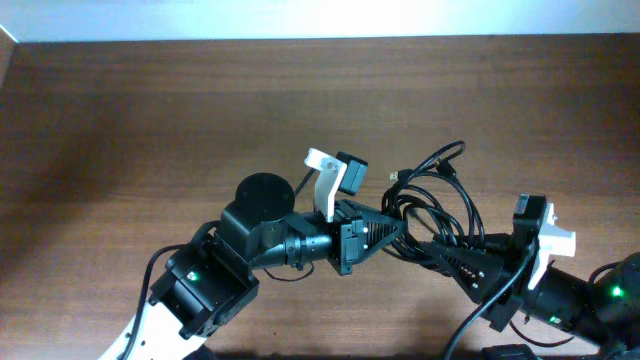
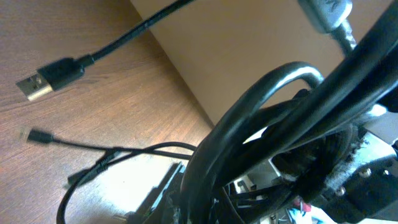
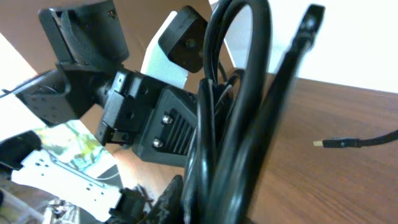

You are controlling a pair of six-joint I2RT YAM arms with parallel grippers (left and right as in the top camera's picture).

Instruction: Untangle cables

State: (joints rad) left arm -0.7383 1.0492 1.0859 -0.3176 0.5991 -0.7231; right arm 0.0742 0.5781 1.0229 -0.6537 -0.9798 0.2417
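Nearest the robot, the left claw (image 1: 398,233) and the right claw (image 1: 424,251) point at each other almost tip to tip. The left is pinched closed and the right is just opening on the black cables (image 1: 447,196), which bunch between and just beyond them in tangled loops. Farther out, loose ends hang above the brown desk (image 1: 150,120): a USB plug (image 2: 38,84) and, near it, a smaller plug (image 2: 34,134).

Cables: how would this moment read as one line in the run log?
task: untangle cables | cable bundle: black, knotted | left pincer: gripping bundle | right pincer: opening | USB plug: hanging loose above table
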